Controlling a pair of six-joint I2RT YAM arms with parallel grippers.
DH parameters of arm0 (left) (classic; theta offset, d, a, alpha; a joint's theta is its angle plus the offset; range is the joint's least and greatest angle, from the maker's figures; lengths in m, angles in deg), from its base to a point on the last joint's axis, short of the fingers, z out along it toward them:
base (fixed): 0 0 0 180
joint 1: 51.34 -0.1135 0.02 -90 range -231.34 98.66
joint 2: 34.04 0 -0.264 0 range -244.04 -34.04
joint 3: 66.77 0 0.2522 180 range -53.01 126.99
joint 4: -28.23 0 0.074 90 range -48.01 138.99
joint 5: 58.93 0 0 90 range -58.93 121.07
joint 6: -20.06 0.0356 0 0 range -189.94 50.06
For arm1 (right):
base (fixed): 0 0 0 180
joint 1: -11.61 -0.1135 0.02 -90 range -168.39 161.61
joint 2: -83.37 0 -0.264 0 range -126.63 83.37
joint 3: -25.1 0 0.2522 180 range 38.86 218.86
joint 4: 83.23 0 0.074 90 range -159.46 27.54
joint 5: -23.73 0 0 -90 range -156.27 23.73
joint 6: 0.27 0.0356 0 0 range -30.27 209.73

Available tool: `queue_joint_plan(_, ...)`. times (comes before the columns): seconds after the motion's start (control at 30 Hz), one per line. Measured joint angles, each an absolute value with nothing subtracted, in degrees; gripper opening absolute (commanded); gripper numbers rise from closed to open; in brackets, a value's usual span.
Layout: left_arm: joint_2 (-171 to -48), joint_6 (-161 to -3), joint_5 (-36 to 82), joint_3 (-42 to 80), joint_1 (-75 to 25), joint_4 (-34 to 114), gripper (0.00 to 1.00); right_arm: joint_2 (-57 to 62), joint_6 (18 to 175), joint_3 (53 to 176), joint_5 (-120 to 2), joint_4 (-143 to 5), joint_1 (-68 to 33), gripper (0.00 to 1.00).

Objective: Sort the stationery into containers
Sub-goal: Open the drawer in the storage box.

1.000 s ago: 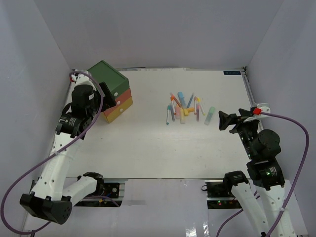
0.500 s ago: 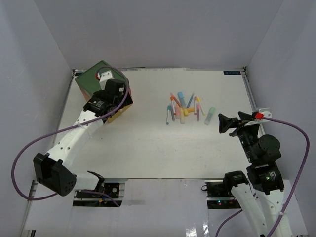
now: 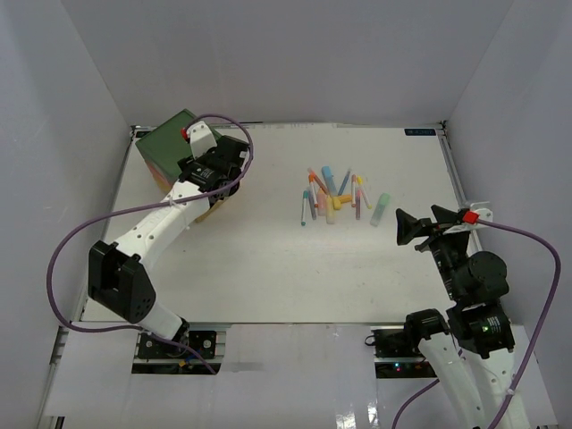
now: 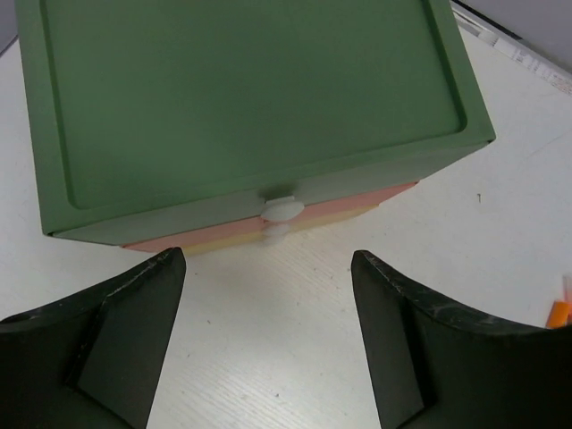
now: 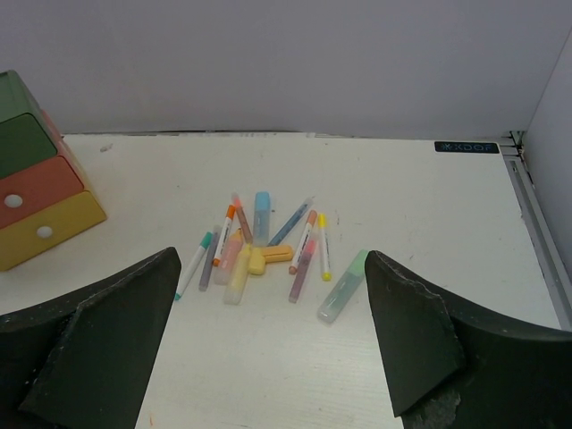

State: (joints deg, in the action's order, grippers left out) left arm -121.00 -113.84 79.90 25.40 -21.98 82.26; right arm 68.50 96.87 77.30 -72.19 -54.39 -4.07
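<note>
The pastel pens and markers lie in a loose heap right of centre on the white table, also in the right wrist view. A mint green marker lies a little apart on the right. The chest of drawers stands at the back left, green top, orange-red middle, yellow bottom, all drawers shut. My left gripper is open and empty, hovering just in front of the chest, its white knobs between the jaws' line. My right gripper is open and empty, near the pens.
White walls close in the table on three sides. A metal rail runs along the right edge. The left arm's purple cable loops over the table's left side.
My left arm moved a little to the right and down, with the gripper now in front of the chest's middle. The right gripper has barely moved.
</note>
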Motion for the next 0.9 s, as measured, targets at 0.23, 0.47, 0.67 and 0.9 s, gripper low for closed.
queue_joint_plan(0.23, -126.42, -114.65, 82.51, 28.18, -21.98, 81.76, 0.76, 70.69, 96.82, 77.21, -74.79, -54.46, -5.17, 0.9)
queue_joint_plan(0.47, -129.1, -115.0, 83.49, 29.93, -21.98, 81.83, 0.7, 71.34, 96.8, 76.1, -75.75, -54.48, -5.56, 0.9)
queue_joint_plan(0.67, -129.19, -115.02, 84.74, 30.34, -21.98, 81.85, 0.67, 71.93, 96.71, 75.77, -76.67, -54.53, -5.95, 0.9)
queue_joint_plan(0.9, -129.45, -115.19, 86.09, 30.56, -21.98, 82.04, 0.64, 72.52, 96.56, 75.68, -77.3, -54.53, -6.41, 0.9)
